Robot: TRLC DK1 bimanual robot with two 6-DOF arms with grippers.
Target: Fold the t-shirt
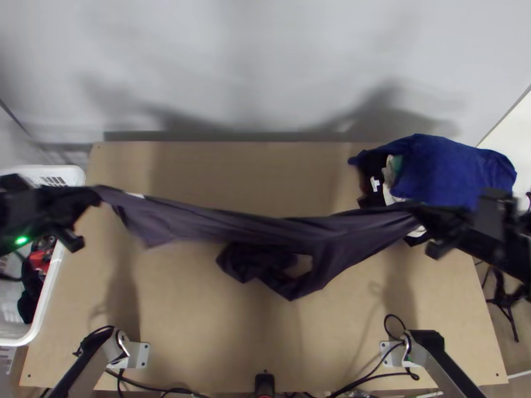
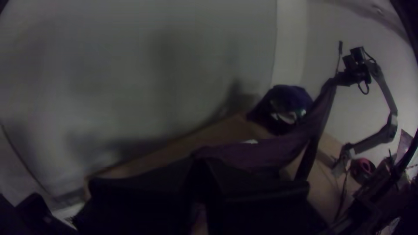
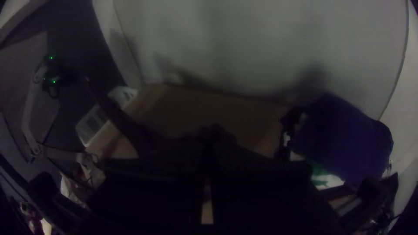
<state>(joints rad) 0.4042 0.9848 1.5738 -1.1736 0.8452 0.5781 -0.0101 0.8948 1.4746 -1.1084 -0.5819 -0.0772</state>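
1. Bearings taken from the top view: centre of the table (image 1: 199,331) as the dial, twelve at its far edge.
2. My left gripper (image 1: 94,195) was between nine and ten o'clock. Its jaws were clenched on one end of the t-shirt (image 1: 265,229).
3. My right gripper (image 1: 423,211) was between two and three o'clock, jaws pinched together on the opposite end.
4. The t-shirt, dark purple-grey, spanned the table between my two grips as a long, narrow, gathered band, its ends raised. It was not laid flat.
5. A loose flap hung near the nine o'clock end. A bunched part drooped toward six o'clock from the middle, with an opening through which the tabletop showed. Whether the lowest cloth touched the table, I could not tell.
6. In the left wrist view, the cloth ran out from between the fingertips of my left gripper (image 2: 199,162).
7. At two o'clock lay a heap: blue cloth (image 1: 458,172) on top, dark cloth (image 1: 369,171) with a white tag (image 1: 375,184) beside it.
8. At nine o'clock, by the table edge, was a white basket (image 1: 41,314) holding a red item (image 1: 40,260) and dark items.
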